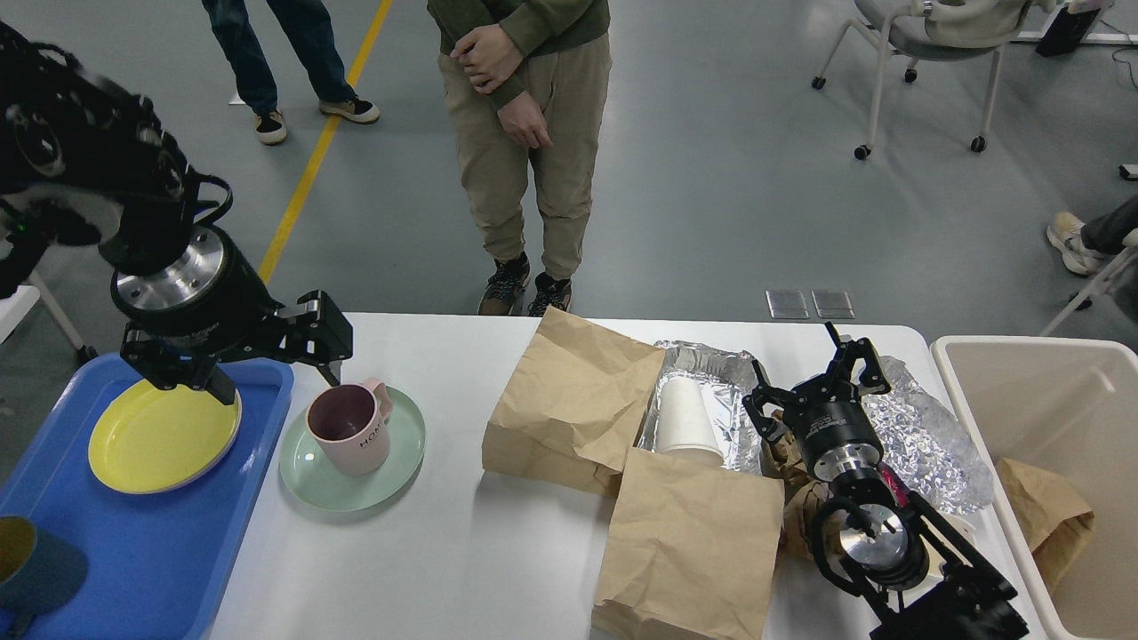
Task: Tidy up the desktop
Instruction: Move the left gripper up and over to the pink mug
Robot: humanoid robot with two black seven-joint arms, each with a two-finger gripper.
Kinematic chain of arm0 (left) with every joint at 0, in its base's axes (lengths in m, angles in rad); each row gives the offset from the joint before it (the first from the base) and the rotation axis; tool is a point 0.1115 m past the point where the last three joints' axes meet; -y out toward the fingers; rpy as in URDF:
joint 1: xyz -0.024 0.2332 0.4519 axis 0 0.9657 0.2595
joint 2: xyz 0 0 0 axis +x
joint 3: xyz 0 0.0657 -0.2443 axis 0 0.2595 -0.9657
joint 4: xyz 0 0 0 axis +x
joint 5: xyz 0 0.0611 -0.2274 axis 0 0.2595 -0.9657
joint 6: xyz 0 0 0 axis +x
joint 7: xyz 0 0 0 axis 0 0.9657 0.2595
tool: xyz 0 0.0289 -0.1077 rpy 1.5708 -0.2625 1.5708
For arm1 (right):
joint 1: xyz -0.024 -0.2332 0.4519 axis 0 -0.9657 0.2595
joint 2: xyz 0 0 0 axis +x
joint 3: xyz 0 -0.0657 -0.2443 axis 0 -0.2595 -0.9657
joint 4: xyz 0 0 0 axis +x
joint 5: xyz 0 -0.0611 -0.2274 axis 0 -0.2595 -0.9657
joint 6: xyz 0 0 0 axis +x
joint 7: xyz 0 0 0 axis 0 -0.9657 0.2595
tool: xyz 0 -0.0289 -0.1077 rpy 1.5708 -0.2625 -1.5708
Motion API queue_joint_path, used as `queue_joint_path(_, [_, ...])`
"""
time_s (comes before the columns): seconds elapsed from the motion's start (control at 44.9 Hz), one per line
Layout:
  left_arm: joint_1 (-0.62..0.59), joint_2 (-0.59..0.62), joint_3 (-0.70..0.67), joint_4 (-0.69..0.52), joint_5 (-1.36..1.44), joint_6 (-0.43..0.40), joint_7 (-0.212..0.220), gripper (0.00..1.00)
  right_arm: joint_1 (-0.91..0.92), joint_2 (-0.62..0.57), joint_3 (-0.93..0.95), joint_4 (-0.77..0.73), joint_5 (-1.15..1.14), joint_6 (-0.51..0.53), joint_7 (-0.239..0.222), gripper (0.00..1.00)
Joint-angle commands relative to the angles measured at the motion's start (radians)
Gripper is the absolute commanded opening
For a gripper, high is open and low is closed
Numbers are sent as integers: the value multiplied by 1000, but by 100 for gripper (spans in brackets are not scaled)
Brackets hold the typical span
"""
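**Left Arm Hangs Over Mug as Clutter Crowds the Bench**

Your left gripper point(274, 380) hangs with fingers spread and empty, one tip over the yellow plate point(163, 435) in the blue tray point(142, 551), the other well above the rim of the pink mug point(348, 428) on its green plate point(354, 462). The white bench point(444, 551) fills the lower view, its near edge cut off. Your right gripper point(820, 372) hovers above crumpled foil point(916, 444), fingers spread, holding nothing you can make out. Two brown paper bags point(693, 542) partly hide a foil pan point(707, 364) and a white paper cup point(686, 418). The beige bin point(1031, 391), cut off at right, holds another bag.
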Motion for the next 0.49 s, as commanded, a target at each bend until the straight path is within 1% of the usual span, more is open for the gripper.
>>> queue_joint_path(0.0, [181, 44, -11, 96, -7, 90, 7, 94, 0, 0, 0, 0, 0, 0, 0, 100])
queue_joint_path(0.134, [351, 72, -40, 219, -10, 119, 12, 94, 0, 0, 0, 0, 0, 0, 0, 100])
queue_joint_path(0.267, [486, 81, -89, 346, -16, 140, 12, 94, 0, 0, 0, 0, 0, 0, 0, 100])
queue_joint_path(0.334, [528, 80, -100, 400, -31, 152, 12, 94, 0, 0, 0, 0, 0, 0, 0, 100])
queue_joint_path(0.468, [592, 81, -123, 467, -39, 168, 13, 94, 0, 0, 0, 0, 0, 0, 0, 100])
